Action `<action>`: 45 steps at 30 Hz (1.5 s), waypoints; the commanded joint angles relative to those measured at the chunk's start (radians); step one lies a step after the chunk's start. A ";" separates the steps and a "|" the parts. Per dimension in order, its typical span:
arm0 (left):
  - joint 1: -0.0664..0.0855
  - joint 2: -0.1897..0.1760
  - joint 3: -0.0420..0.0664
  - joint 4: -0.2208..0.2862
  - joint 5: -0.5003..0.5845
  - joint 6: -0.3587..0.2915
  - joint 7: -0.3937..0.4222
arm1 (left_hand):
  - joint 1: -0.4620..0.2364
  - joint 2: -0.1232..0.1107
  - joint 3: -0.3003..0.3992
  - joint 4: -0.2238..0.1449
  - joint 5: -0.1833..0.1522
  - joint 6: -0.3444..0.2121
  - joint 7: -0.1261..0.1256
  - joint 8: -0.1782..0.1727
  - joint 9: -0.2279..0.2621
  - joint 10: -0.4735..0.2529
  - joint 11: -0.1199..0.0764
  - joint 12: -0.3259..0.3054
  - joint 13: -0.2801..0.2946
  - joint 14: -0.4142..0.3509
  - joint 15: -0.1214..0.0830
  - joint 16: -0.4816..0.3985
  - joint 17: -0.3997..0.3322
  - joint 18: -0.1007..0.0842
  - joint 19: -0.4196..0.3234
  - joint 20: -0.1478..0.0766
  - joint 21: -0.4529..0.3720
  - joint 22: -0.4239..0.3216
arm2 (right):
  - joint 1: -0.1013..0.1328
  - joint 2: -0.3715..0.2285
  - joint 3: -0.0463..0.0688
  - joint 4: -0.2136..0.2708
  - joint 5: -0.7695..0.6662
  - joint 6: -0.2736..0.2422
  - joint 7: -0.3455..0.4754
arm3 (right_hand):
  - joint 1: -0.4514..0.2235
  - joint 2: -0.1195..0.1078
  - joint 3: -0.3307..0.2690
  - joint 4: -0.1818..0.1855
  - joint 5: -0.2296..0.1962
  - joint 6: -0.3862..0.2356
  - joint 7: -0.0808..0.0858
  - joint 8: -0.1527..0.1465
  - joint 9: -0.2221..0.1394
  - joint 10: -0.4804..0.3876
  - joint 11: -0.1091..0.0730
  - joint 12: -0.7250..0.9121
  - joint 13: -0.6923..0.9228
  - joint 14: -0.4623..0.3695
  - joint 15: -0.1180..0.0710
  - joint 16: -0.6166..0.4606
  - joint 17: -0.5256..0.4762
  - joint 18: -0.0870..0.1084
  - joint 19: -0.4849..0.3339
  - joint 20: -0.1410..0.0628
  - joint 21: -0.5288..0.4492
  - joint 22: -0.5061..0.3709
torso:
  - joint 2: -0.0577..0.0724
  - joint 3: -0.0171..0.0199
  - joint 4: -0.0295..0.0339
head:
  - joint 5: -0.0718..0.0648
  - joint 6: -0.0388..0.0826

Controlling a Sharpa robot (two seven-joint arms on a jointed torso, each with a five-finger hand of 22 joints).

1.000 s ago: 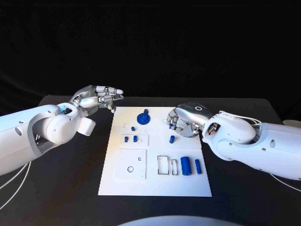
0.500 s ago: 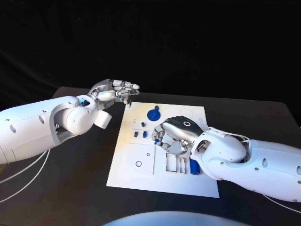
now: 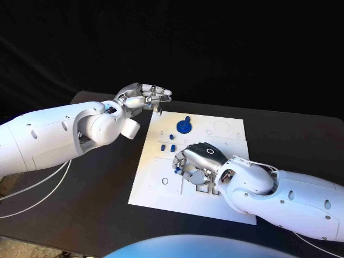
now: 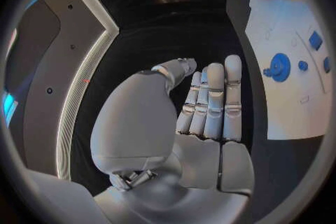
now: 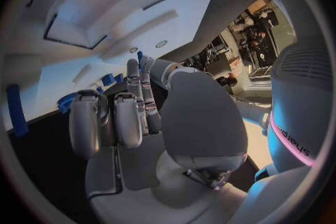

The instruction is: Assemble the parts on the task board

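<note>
The white task board [image 3: 159,194] lies in the middle of the black table. A round blue part [image 3: 184,127] stands near its far end, and two small blue parts [image 3: 167,148] stand just nearer than it. My right hand [image 3: 199,161] hovers over the board's middle, hiding what lies under it. Its thumb and one finger pinch a small blue part [image 5: 139,57], also seen at the fingertips from the head [image 3: 177,167]. My left hand [image 3: 145,98] hangs over the board's far left corner with its fingers loosely bent and nothing in them [image 4: 210,106]. The round blue part [image 4: 280,66] lies to the right of them.
The black table [image 3: 102,209] stretches out on both sides of the board. White cables [image 3: 33,188] hang off the left arm at the table's left edge. My right forearm [image 3: 296,201] lies across the board's near right corner.
The head camera has shifted. My right hand has moved from the board's right edge to over its middle, now covering the long blue parts. My left hand stays by the far left corner.
</note>
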 commanded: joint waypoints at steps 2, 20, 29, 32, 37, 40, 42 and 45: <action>0.002 0.004 0.000 0.001 0.007 -0.003 0.015 | -0.015 0.005 -0.009 0.010 0.002 -0.009 0.001 -0.002 -0.001 -0.010 -0.002 0.008 0.002 -0.004 0.005 -0.004 -0.002 0.006 -0.008 0.002 -0.008 -0.004 | -0.009 0.009 -0.001 -0.013 -0.011 -0.006 0.016 | -0.005 0.007 0.000 -0.006 0.003 0.001 0.001 0.002 0.001 -0.001 -0.001 0.000 0.002 0.046 -0.006 0.003 -0.001 -0.009 0.021 -0.006 -0.003 0.182 | 0.000 0.0013 -0.0022 | 0.015 -0.009; 0.002 0.002 0.000 -0.001 0.007 0.003 0.006 | -0.017 0.005 -0.009 0.011 0.003 -0.010 0.001 -0.002 -0.002 -0.012 -0.002 0.010 0.002 -0.004 0.005 -0.004 -0.003 0.006 -0.008 0.002 -0.010 -0.005 | -0.017 0.012 -0.001 -0.025 -0.044 -0.032 -0.008 | -0.008 0.007 0.000 -0.007 0.005 0.000 0.002 0.002 0.002 -0.002 0.000 -0.001 0.002 0.046 -0.006 0.002 -0.001 -0.009 0.022 -0.006 -0.002 0.182 | 0.001 0.0020 -0.0017 | 0.021 -0.018; 0.002 0.001 0.000 -0.002 0.007 0.008 0.000 | -0.017 0.005 -0.009 0.011 0.003 -0.010 0.001 -0.002 -0.002 -0.012 -0.002 0.010 0.002 -0.004 0.005 -0.004 -0.003 0.006 -0.008 0.002 -0.010 -0.005 | -0.018 0.010 -0.001 -0.025 -0.056 -0.043 -0.020 | -0.009 0.006 0.000 -0.008 0.006 -0.001 0.002 0.002 0.002 -0.002 0.000 -0.001 0.002 0.046 -0.006 0.003 0.000 -0.009 0.022 -0.006 -0.001 0.183 | 0.001 0.0011 -0.0013 | 0.023 -0.020; 0.002 0.001 0.000 -0.002 0.006 0.010 -0.002 | -0.017 0.006 -0.009 0.012 0.003 -0.010 0.001 -0.002 -0.002 -0.013 -0.002 0.010 0.002 -0.004 0.005 -0.004 -0.003 0.006 -0.008 0.002 -0.011 -0.006 | -0.018 0.008 -0.001 -0.024 -0.058 -0.045 -0.022 | -0.009 0.006 0.000 -0.008 0.006 -0.001 0.002 0.002 0.002 -0.002 0.000 -0.001 0.002 0.046 -0.006 0.003 0.000 -0.009 0.022 -0.006 -0.001 0.183 | 0.000 0.0013 -0.0014 | 0.023 -0.021; 0.002 0.000 0.000 -0.003 0.006 0.012 -0.005 | -0.017 0.006 -0.009 0.012 0.003 -0.010 0.001 -0.002 -0.002 -0.013 -0.002 0.010 0.002 -0.004 0.005 -0.004 -0.003 0.006 -0.008 0.002 -0.011 -0.006 | -0.018 0.006 -0.001 -0.021 -0.061 -0.043 -0.023 | -0.009 0.006 0.000 -0.008 0.006 -0.001 0.002 0.002 0.002 -0.002 0.000 -0.001 0.002 0.046 -0.006 0.003 0.000 -0.009 0.022 -0.006 -0.001 0.183 | 0.000 0.0016 -0.0015 | 0.024 -0.022; 0.002 0.000 0.000 -0.004 0.006 0.013 -0.006 | -0.017 0.006 -0.009 0.012 0.003 -0.010 0.001 -0.002 -0.002 -0.013 -0.002 0.010 0.002 -0.004 0.005 -0.004 -0.003 0.006 -0.008 0.002 -0.011 -0.006 | -0.018 0.006 -0.001 -0.021 -0.063 -0.041 -0.025 | -0.009 0.006 0.000 -0.008 0.006 -0.001 0.002 0.002 0.002 -0.002 0.000 -0.001 0.002 0.046 -0.006 0.003 0.000 -0.009 0.022 -0.006 -0.001 0.183 | 0.000 0.0016 -0.0015 | 0.024 -0.022; 0.002 0.000 0.000 -0.004 0.006 0.013 -0.007 | -0.017 0.006 -0.009 0.012 0.003 -0.010 0.001 -0.002 -0.002 -0.013 -0.002 0.010 0.002 -0.004 0.005 -0.004 -0.003 0.006 -0.008 0.002 -0.011 -0.006 | -0.018 0.006 -0.001 -0.022 -0.064 -0.035 -0.025 | -0.009 0.006 0.000 -0.010 0.006 -0.001 0.002 0.002 0.003 -0.002 0.000 -0.001 0.002 0.046 -0.006 0.003 -0.001 -0.010 0.023 -0.006 0.000 0.183 | 0.000 0.0016 -0.0017 | 0.024 -0.022; 0.002 0.000 0.000 -0.003 0.006 0.014 -0.007 | -0.017 0.006 -0.009 0.011 0.003 -0.010 0.001 -0.002 -0.002 -0.014 -0.002 0.011 0.002 -0.004 0.005 -0.004 -0.004 0.006 -0.008 0.003 -0.011 -0.006 | -0.018 0.007 -0.001 -0.022 -0.065 -0.025 -0.026 | -0.010 0.006 0.000 -0.010 0.005 -0.001 0.002 0.002 0.003 -0.001 0.000 -0.001 0.002 0.046 -0.006 0.003 -0.001 -0.010 0.023 -0.006 0.000 0.183 | 0.000 0.0011 -0.0018 | 0.024 -0.022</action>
